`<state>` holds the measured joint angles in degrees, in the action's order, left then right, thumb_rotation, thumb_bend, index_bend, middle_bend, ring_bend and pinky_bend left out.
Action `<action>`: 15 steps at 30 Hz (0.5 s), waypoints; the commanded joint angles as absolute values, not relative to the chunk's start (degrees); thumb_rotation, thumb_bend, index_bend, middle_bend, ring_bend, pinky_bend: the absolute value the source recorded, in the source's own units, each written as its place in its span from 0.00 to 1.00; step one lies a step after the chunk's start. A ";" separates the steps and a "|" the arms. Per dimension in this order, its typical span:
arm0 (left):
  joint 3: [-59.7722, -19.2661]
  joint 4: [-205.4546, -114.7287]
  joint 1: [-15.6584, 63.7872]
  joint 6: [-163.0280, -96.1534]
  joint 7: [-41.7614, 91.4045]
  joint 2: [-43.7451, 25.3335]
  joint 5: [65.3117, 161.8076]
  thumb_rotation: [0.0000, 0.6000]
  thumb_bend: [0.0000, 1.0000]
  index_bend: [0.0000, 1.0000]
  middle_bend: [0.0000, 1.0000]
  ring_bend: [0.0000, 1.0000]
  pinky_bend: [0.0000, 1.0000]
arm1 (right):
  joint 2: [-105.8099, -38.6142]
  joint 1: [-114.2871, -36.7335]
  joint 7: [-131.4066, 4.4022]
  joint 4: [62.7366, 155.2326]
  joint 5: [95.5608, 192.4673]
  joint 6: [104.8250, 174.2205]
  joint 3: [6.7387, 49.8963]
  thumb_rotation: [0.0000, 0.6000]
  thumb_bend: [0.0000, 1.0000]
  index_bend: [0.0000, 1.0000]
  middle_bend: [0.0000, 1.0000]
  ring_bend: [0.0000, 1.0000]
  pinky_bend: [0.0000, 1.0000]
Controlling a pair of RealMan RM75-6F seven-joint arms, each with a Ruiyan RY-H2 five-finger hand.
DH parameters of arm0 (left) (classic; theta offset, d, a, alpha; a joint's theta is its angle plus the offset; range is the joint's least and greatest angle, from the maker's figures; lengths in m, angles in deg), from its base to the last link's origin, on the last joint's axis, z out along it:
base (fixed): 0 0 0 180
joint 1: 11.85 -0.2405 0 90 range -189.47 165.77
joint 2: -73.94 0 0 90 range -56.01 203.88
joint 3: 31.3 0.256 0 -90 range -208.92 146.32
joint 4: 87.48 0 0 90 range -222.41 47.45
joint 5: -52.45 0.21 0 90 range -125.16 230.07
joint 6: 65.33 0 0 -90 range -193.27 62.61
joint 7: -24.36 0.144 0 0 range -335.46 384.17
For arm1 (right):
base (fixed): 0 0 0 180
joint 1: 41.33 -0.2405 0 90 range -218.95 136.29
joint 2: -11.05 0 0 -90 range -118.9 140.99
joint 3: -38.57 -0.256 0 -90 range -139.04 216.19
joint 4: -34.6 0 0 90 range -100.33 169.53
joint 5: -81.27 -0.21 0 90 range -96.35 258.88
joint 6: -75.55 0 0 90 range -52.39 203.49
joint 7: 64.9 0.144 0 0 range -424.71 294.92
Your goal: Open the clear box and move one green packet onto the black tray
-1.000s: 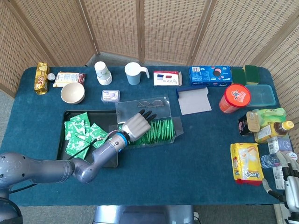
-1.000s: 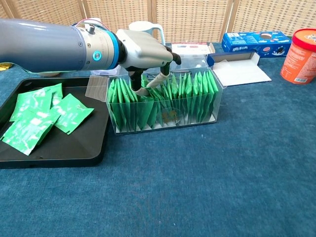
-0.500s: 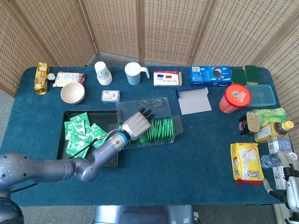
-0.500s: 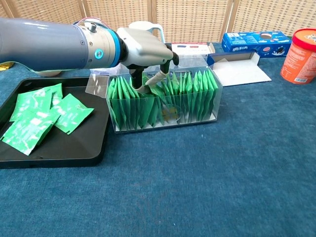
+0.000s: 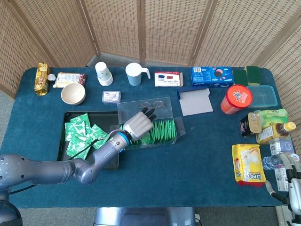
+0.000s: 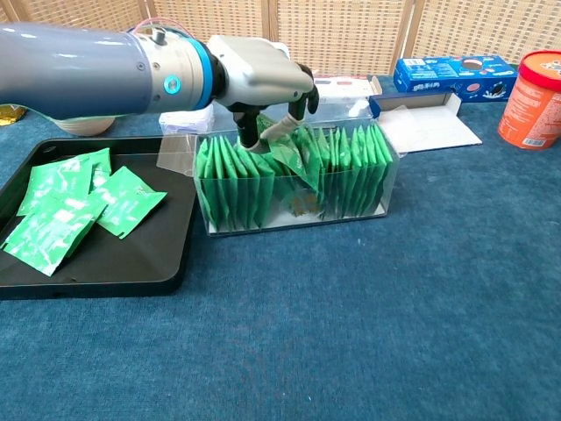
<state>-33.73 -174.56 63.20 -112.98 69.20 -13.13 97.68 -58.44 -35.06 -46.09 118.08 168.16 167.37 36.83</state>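
Note:
The clear box (image 6: 298, 210) stands open on the blue cloth, packed with upright green packets, its lid (image 5: 143, 107) folded back behind it. My left hand (image 6: 259, 79) reaches down into the left part of the box (image 5: 162, 134) and pinches one green packet (image 6: 294, 158), which sits tilted and raised above its neighbours. In the head view the left hand (image 5: 138, 125) covers that end of the box. The black tray (image 6: 140, 254) lies just left of the box with several loose green packets (image 6: 61, 210) on it. My right hand (image 5: 292, 181) rests at the table's near right corner, mostly cut off.
A bowl (image 5: 73, 93), a cup (image 5: 103, 73) and a mug (image 5: 135, 74) stand behind the tray. A blue cookie box (image 6: 451, 73), an open white carton (image 6: 425, 123) and a red tub (image 6: 530, 85) lie right of the clear box. Snack packs and bottles (image 5: 265, 125) crowd the right edge.
My left hand has risen out of the row of packets, drawing the pinched green packet up and tilting it. The right hand has stayed put.

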 commanded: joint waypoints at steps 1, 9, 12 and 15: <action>-33.70 -175.76 62.53 -113.66 68.55 -12.16 98.69 1.00 0.48 0.73 0.18 0.00 0.12 | -58.43 -35.05 -46.04 118.07 168.22 167.39 36.84 1.00 0.35 0.00 0.04 0.00 0.05; -34.32 -180.97 59.95 -117.17 65.83 -7.66 103.31 1.00 0.48 0.73 0.18 0.00 0.12 | -58.38 -35.08 -46.00 118.17 168.58 167.61 36.84 1.00 0.35 0.00 0.04 0.00 0.05; -34.53 -183.93 58.41 -119.11 64.17 -4.96 106.07 1.00 0.48 0.73 0.18 0.00 0.12 | -58.32 -35.24 -46.16 118.38 168.89 167.63 36.82 1.00 0.35 0.00 0.04 0.00 0.05; -34.62 -187.25 56.33 -121.27 61.80 -1.70 109.39 1.00 0.48 0.73 0.18 0.00 0.12 | -58.19 -35.52 -46.30 118.67 169.26 167.52 36.80 1.00 0.35 0.00 0.04 0.00 0.05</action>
<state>-34.45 -184.96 58.00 -119.60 63.71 -3.96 107.13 -58.22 -35.47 -46.26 118.62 169.21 167.55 36.81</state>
